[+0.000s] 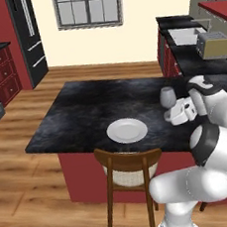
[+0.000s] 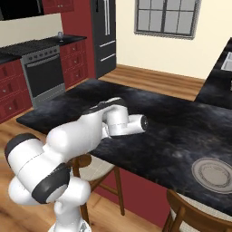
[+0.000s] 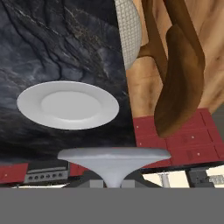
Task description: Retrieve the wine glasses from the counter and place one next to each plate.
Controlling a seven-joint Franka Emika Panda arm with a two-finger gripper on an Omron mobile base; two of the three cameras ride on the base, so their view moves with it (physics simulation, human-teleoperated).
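Black marbled stone forms the counter [image 1: 85, 108], an island over dark red cabinet fronts, and serves as the landmark for all that follows. On the counter near its front edge lies the white plate [image 1: 127, 130], flat and bare, nothing resting on it. Directly in front of that plate, on the floor side of the counter, stands a wooden chair [image 1: 128, 171] with a woven seat, its back rising to the counter edge. Toward the counter's right part the gripper [image 1: 171, 110] is closed on a wine glass [image 1: 167, 97], grey and translucent; in the left base view the bowl stands above the hand and clear of the stone. In the hand view the round foot of the glass [image 3: 113, 156] lies nearest the camera with the white plate beyond it and apart from it. A second, greyish plate [image 2: 214, 173] with a patterned rim sits further along the counter's front edge, also bare. Beyond the counter, a toaster [image 1: 213, 45] stands on the far worktop, and a second stemmed glass [image 2: 60, 35] stands on the worktop beside the stove [image 2: 43, 72].
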